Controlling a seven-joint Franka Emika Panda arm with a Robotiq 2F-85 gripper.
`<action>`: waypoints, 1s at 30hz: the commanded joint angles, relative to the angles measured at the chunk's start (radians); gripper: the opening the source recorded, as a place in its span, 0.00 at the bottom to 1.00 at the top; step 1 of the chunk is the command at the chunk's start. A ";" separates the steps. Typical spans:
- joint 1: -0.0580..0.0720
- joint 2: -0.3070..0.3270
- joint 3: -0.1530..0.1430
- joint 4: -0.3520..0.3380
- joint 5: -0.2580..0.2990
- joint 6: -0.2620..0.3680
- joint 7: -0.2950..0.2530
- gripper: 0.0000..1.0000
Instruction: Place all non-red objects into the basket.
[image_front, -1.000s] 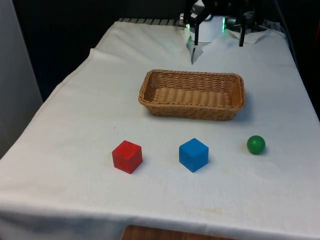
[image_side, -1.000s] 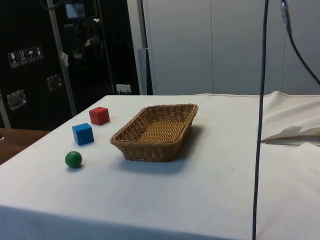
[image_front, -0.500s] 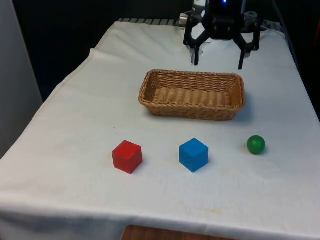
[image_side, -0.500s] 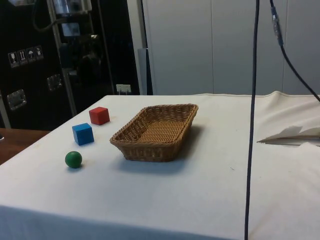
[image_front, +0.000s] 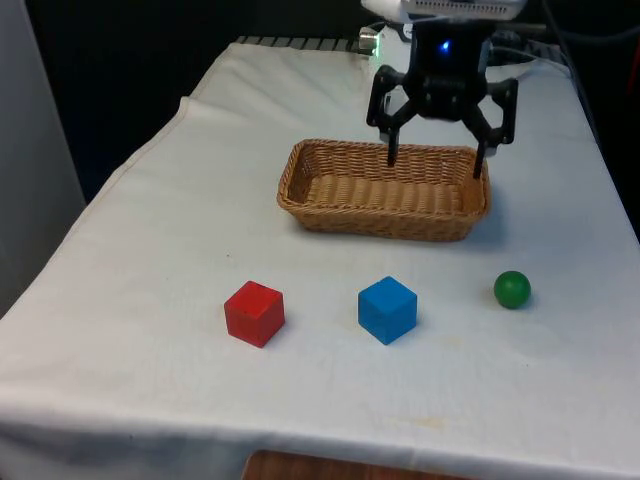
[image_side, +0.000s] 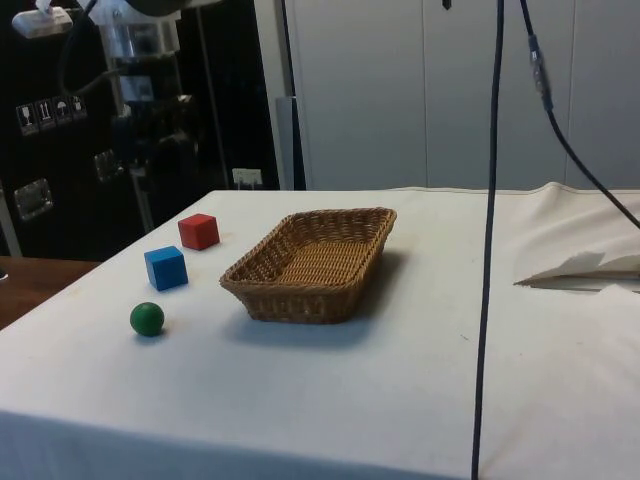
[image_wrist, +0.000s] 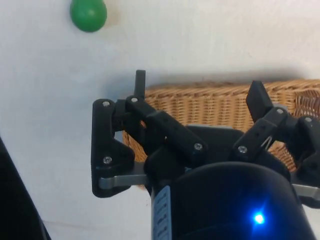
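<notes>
A wicker basket (image_front: 384, 190) (image_side: 315, 262) (image_wrist: 215, 107) stands mid-table with nothing in it. In a row nearer the front edge lie a red cube (image_front: 254, 313) (image_side: 199, 231), a blue cube (image_front: 387, 309) (image_side: 166, 267) and a green ball (image_front: 512, 289) (image_side: 147, 319) (image_wrist: 88, 14). My gripper (image_front: 436, 165) (image_wrist: 197, 85) hangs open over the basket's far rim, nothing between its fingers, which point down and are spread less than half as wide as the basket is long. The green ball lies on the cloth beyond the basket's front rim, apart from the gripper.
White cloth (image_front: 150, 230) covers the table. It is rucked up in a fold (image_side: 585, 268) near the robot's base. A dark cable (image_side: 487, 250) hangs down close to the side camera. The table drops off at the front edge, just past the cubes.
The gripper has come from the table's far end towards the basket and lower, reaching its far rim. It stayed open. The cubes, ball and basket have not moved.
</notes>
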 joint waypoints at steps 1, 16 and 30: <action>-0.001 0.010 0.000 0.004 0.006 0.013 0.012 1.00; -0.001 0.068 -0.003 0.000 0.000 0.101 0.092 1.00; -0.017 0.133 -0.011 0.008 0.022 0.183 0.138 1.00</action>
